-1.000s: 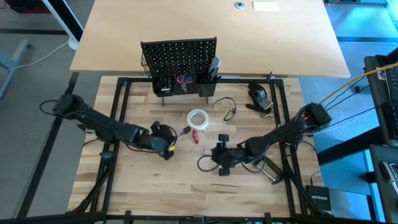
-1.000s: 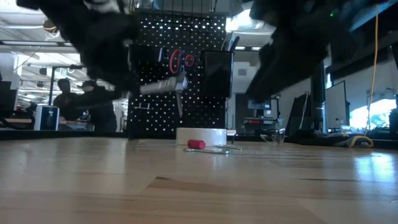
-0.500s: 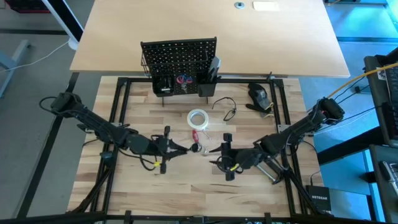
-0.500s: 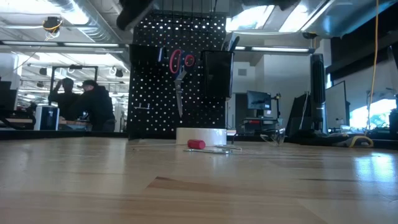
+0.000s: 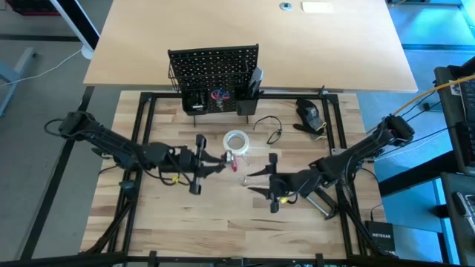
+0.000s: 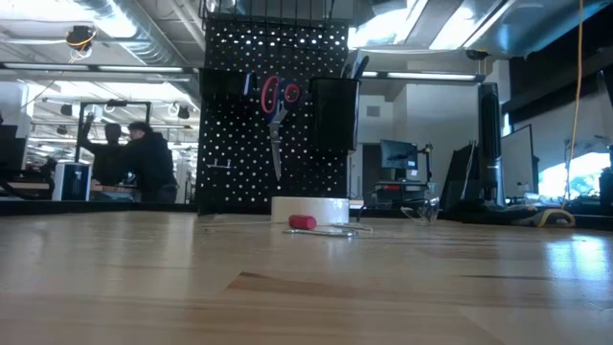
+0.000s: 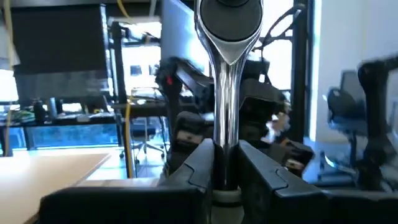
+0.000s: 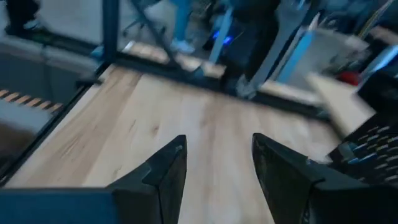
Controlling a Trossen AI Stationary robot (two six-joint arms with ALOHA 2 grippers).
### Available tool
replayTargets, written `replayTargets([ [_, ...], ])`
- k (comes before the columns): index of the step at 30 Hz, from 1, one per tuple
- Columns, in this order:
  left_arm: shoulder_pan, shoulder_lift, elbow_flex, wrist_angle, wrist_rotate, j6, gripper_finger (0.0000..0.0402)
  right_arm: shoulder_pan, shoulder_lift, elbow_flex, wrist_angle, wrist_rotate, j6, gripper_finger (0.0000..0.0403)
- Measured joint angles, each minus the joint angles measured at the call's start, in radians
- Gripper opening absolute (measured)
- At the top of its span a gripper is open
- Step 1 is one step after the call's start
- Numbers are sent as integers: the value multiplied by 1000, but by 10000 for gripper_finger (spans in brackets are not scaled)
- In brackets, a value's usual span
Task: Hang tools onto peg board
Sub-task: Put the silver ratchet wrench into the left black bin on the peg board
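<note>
wooden tabletop (image 5: 223, 215) — left gripper (image 5: 223, 161) jaws clamping silver tool (image 7: 228, 74), right gripper (image 5: 252, 182) jaws apart

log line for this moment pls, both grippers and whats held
left gripper: shut on silver tool, raised over table | right gripper: open, empty, above table | scissors: hung on peg board | tape roll: on table

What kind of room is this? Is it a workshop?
Probably a robotics lab or workshop. Two robot arms work at a wooden table before a peg board holding red-handled scissors, and behind are computer monitors and people at desks.
</note>
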Motion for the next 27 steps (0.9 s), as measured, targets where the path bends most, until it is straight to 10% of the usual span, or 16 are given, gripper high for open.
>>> replayTargets([
  [15, -19, -16, 0, -23, 16, -23, 34, -18, -17, 0, 400, 255, -133, 182],
  [22, -15, -11, 0, -13, 15, -15, 39, -120, 46, 0, 555, -137, -20, 182],
  [27, -20, -11, 0, -21, 15, -15, 34, -183, 123, 0, 713, -229, 13, 182],
])
